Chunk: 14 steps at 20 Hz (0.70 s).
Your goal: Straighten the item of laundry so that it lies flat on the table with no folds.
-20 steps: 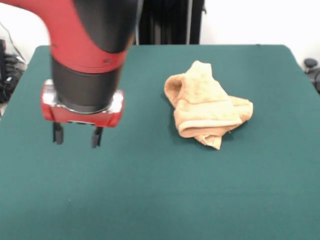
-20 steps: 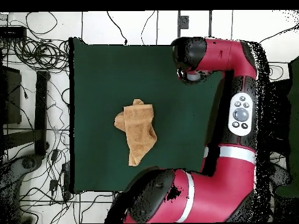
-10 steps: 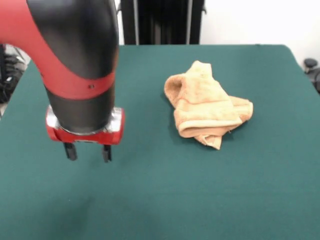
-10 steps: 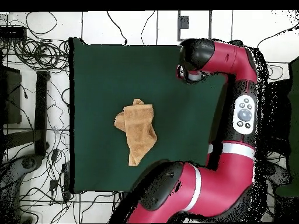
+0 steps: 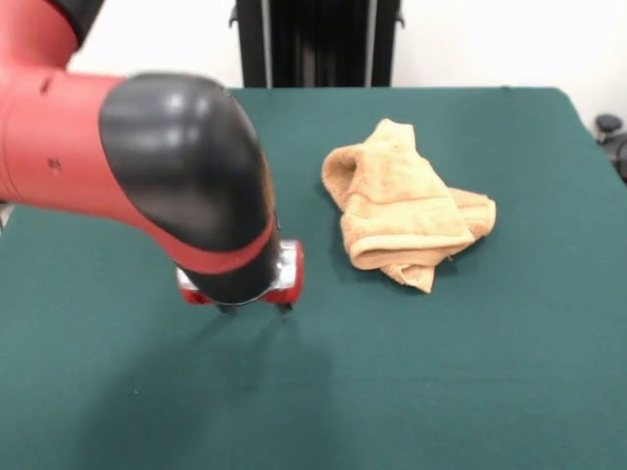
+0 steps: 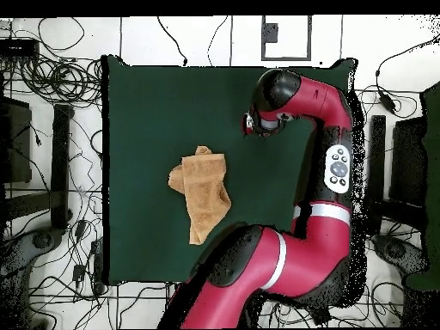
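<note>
Towel (image 5: 404, 208): tan-orange terry cloth, crumpled and folded over itself in several layers, not flat. It lies on the table (image 5: 470, 372), right of the gripper in the front view and apart from it.
Towel, overhead view (image 6: 203, 194): a narrow bunched shape, long axis running toward the robot's base; a small lump sticks out at the end farthest from the base.
Gripper (image 5: 255, 306): low over the table beside the towel, not touching it. Only the dark tips show beneath the red wrist flange; whether the jaws are spread or closed cannot be told.
Arm (image 5: 147, 171): red and black, fills the area left of the towel in the front view.
Writing and labels: none legible on towel, arm or table.
Front view only: the towel's rolled edges and layered folds; the gripper tips.
Overhead view only: all of the table's far edge (image 6: 223, 60), cables on the floor (image 6: 51, 77), a button panel on the arm (image 6: 336, 168); the wrist hides the gripper.
</note>
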{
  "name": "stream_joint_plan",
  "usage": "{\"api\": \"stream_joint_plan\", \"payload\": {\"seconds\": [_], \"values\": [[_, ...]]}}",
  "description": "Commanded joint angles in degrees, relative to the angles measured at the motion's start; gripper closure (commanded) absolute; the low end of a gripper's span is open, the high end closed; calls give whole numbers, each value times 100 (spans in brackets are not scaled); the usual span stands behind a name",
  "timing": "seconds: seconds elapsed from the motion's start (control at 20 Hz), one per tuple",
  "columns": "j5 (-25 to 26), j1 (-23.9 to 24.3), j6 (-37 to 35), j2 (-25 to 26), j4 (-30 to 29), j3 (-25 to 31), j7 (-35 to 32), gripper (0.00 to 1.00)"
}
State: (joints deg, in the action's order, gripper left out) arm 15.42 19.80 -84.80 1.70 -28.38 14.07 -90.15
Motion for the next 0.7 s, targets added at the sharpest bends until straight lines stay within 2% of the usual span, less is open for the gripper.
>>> {"api": "stream_joint_plan", "payload": {"seconds": [0.05, 0.7], "values": [[-400, -223, -1262, 301, -56, 750, 425, 0], [-705, -185, -1510, 349, -196, 666, 370, 0]]}}
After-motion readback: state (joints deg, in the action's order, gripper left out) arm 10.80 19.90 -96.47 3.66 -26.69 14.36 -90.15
